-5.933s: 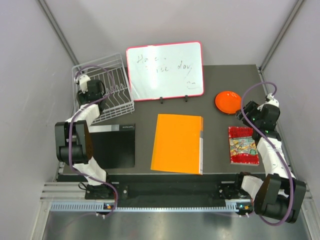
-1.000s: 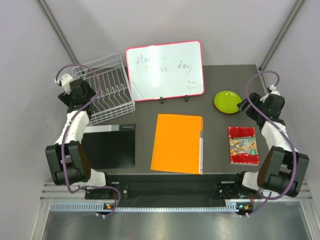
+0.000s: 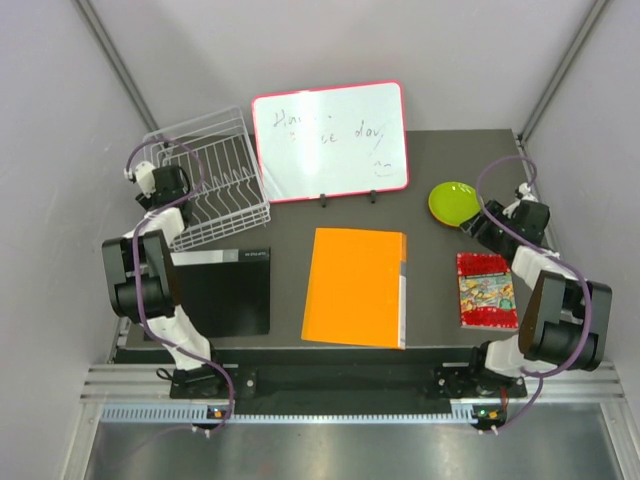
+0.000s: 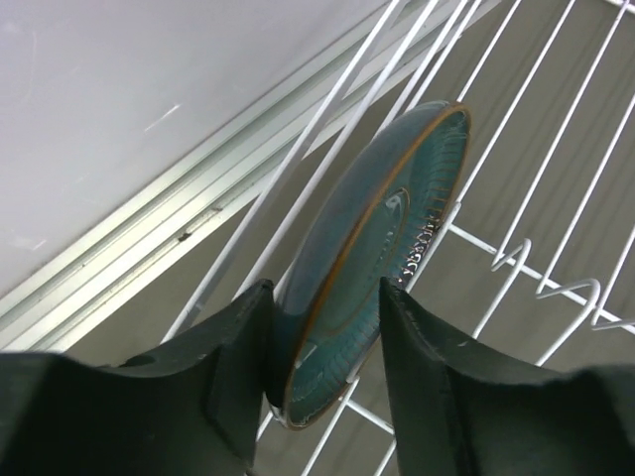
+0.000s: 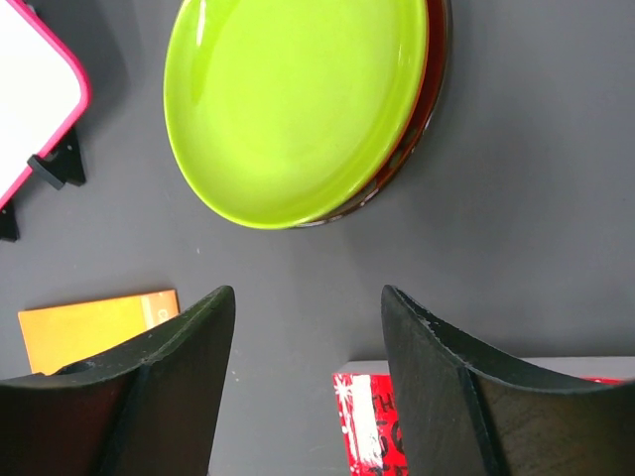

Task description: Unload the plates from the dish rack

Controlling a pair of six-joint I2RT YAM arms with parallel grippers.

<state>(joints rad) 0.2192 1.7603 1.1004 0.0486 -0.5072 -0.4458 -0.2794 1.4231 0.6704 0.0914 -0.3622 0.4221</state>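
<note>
Two changes are showing over the last second. The left gripper (image 4: 325,293), which was hanging outside the left end of the dish rack (image 3: 225,190) with fingers nearly shut, has opened and is now reaching in and narrowing around the dark teal plate (image 4: 387,218). That plate is standing on edge among the wires. The fingers are flanking its lower rim, but I cannot tell whether they are already clamping it. The right gripper (image 5: 308,297) is sitting open and empty, nearing the lime green plate (image 5: 298,99). This plate is lying on a stack on the counter (image 5: 516,198), right of the whiteboard (image 3: 330,140). I am judging the teal plate to be the last one waiting to leave. The left wrist view is revealing that plate, which the top view is hiding. The right wrist view is exposing a reddish rim (image 5: 437,40) under the green plate, and the top view is showing a little of it too.
</note>
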